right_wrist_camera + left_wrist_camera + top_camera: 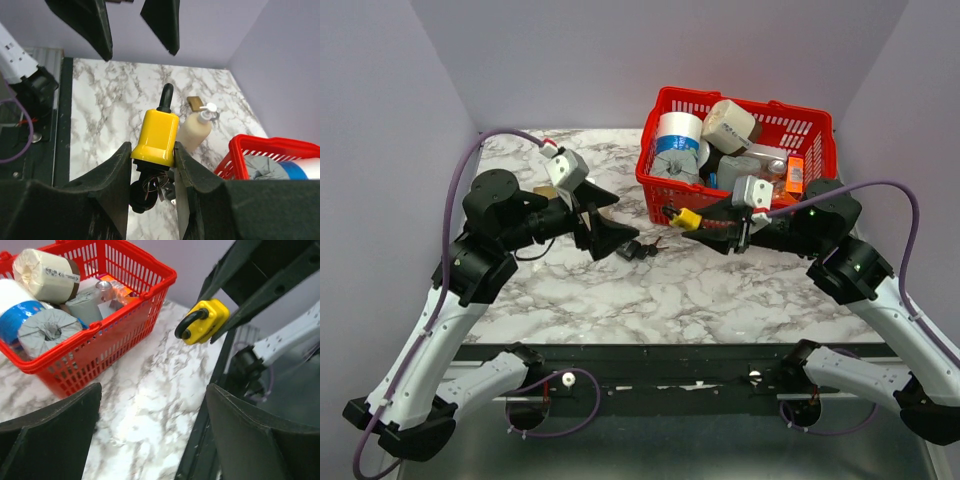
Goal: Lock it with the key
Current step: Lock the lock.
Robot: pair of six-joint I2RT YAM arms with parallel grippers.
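Right claw (152,152) clamps the yellow padlock (155,136) at the basket's (655,185) 7 o'clock, with the key (146,189) lying on the table. Left claw (152,392), wide open and empty, should grip the padlock squarely to take it over.

Plain lilac-grey walls (620,60) around a marble-patterned table (700,290), dark rail (650,355), perhaps metal, at its near edge

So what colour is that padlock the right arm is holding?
The padlock is bright yellow with a black shackle; clearest in the right wrist view.
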